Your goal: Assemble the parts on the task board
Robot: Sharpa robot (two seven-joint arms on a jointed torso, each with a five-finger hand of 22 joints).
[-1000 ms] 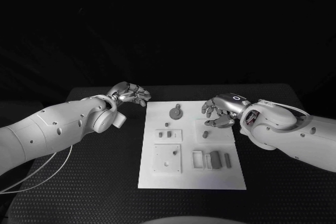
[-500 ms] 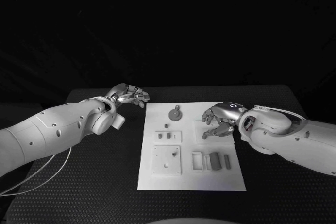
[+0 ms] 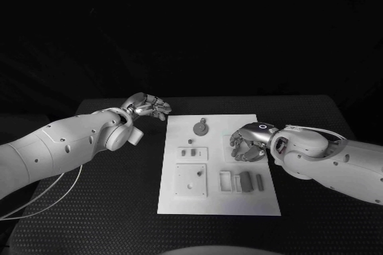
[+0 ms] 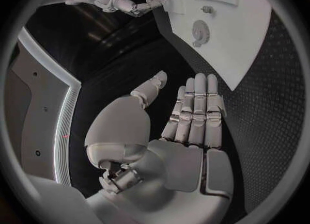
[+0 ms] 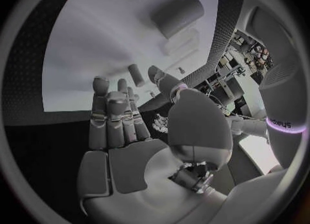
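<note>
While fingers part, right hand [image 3: 249, 143] hovers over task board [image 3: 215, 205]

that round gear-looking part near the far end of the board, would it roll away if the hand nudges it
Probably not: the gear part lies flat on the task board, so a nudge would likely slide it. It looks small and rigid, probably light, so a fingertip could skid it easily.

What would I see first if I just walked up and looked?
Probably the white task board in the middle of the black table, with small grey parts on it, like a round gear-like piece near its far end. Next, the shiny silver right hand hovering over the board's right side, fingers apart, while the left hand waits off the board's far left corner.
</note>
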